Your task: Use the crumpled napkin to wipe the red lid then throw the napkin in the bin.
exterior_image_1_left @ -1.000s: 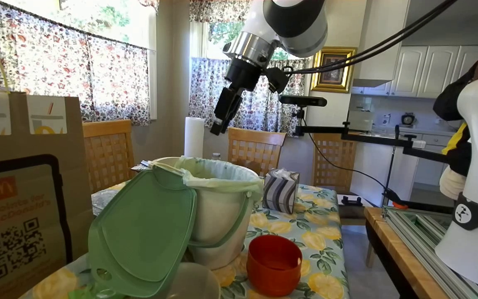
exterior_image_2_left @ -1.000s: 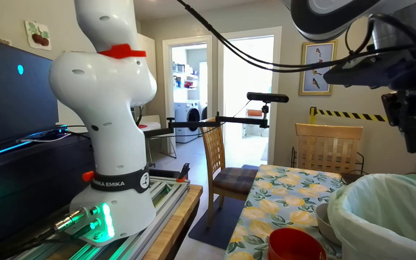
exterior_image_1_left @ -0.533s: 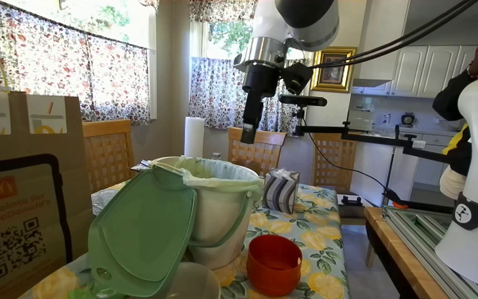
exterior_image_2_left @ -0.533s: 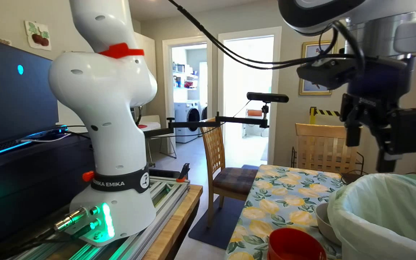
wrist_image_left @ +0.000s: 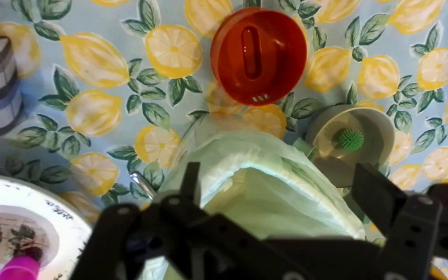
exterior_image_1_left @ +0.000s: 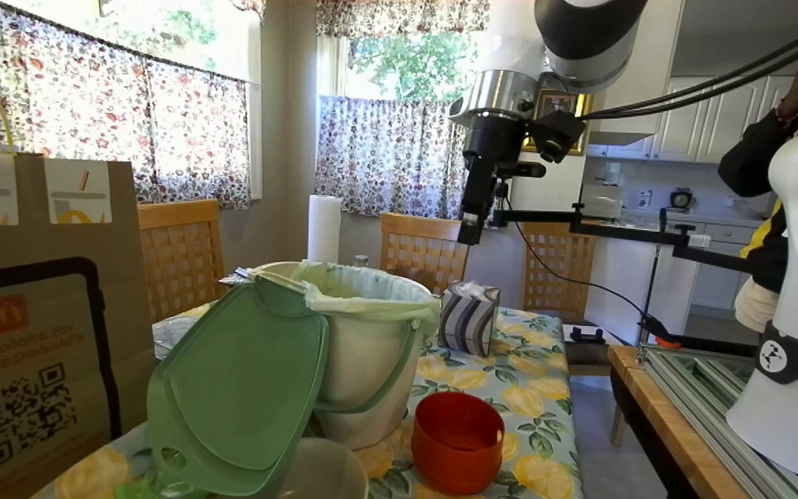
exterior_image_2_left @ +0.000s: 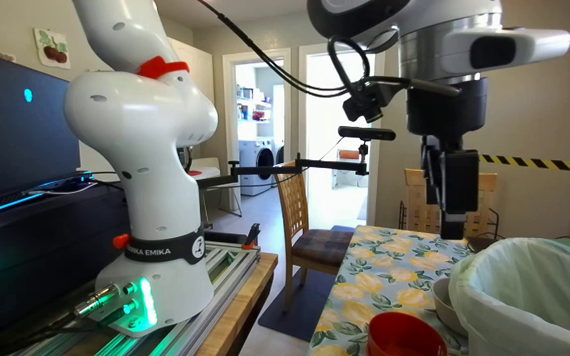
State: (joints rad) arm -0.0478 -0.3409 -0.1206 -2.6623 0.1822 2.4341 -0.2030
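The empty black pincer (wrist_image_left: 276, 178) is wide. The round red plastic lid (wrist_image_left: 259, 58) sits near an edge of the lemon-print desk (exterior_image_1_left: 527, 419). No crumpled napkin shows: maybe it's in the white bin (exterior_image_1_left: 361, 360), all done.

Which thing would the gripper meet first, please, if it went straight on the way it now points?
Most likely the bin, at its lined rim or opening: the open gripper points down, and the wrist view shows the bin ahead of it. Depth is unclear, so whether rim or inside comes first is uncertain.
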